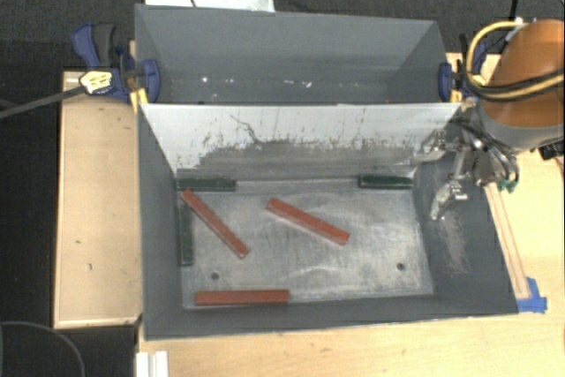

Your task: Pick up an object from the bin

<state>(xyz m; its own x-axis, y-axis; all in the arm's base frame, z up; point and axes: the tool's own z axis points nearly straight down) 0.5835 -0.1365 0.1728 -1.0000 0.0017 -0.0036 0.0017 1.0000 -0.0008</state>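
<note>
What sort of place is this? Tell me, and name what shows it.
Probably a robotics lab's grasping test cell: a grey metal bin holds loose red bars and dark green bars, and a robot gripper hangs over its right slope.

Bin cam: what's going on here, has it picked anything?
Not yet, by the look of it. The arm's gripper hangs over the right sloping wall of the grey bin, reaching in from the right. The nearest thing to it is a dark green bar at the back right of the floor. Two other green bars lie at the left, and three reddish-brown bars lie flat across the middle and front. None of them is lifted.
</note>
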